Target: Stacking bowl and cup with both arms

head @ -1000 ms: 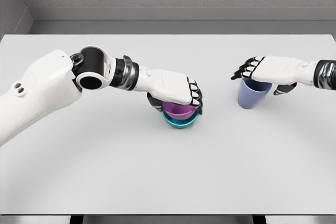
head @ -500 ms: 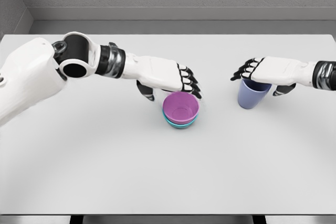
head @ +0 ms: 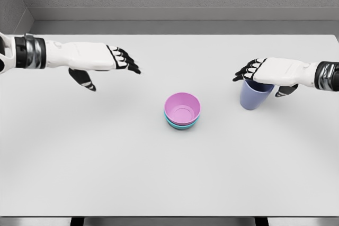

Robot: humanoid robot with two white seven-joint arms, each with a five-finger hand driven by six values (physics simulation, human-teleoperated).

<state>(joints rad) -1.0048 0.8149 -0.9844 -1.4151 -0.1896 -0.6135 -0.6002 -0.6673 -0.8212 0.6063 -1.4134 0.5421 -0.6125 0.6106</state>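
The pink bowl sits nested in the teal bowl near the middle of the table. To their right, slightly farther back, stands the blue cup, upright. The right hand is over its rim, fingers curled across the top and thumb down the right side; it is not yet gripping the cup. So the cup's path runs leftward and a little nearer. The left hand hangs well off left, fingers loosely spread, empty. Nothing lies between.
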